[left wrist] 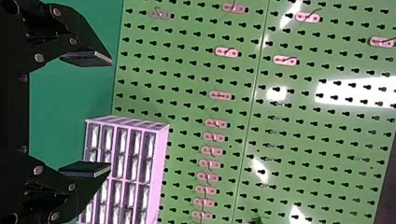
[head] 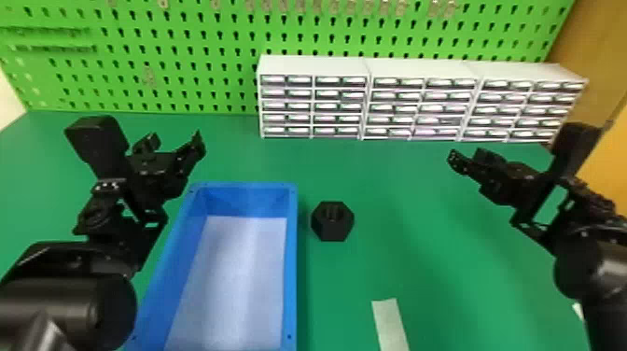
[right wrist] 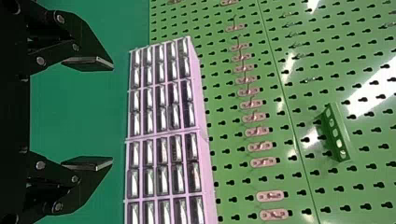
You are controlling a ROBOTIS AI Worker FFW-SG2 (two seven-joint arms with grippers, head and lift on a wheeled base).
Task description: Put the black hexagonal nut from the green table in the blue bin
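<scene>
The black hexagonal nut point(head: 332, 222) lies on the green table point(head: 420, 261), just right of the blue bin point(head: 290, 261) and apart from its wall. Only a pale liner is visible inside the bin. My left gripper point(head: 175, 142) is held above the table by the bin's far left corner; its two fingers stand wide apart in the left wrist view, where the left gripper point(left wrist: 88, 113) has nothing between them. Off to the right of the nut, my right gripper point(head: 462, 156) is held up, and in the right wrist view the right gripper point(right wrist: 91, 113) is also open and holds nothing.
White drawer cabinets point(head: 312, 105) line the table's back edge, in front of a green pegboard point(head: 186, 60). A pale strip point(head: 391, 324) lies on the table near the front, right of the bin. A brown surface point(head: 602, 84) rises at the far right.
</scene>
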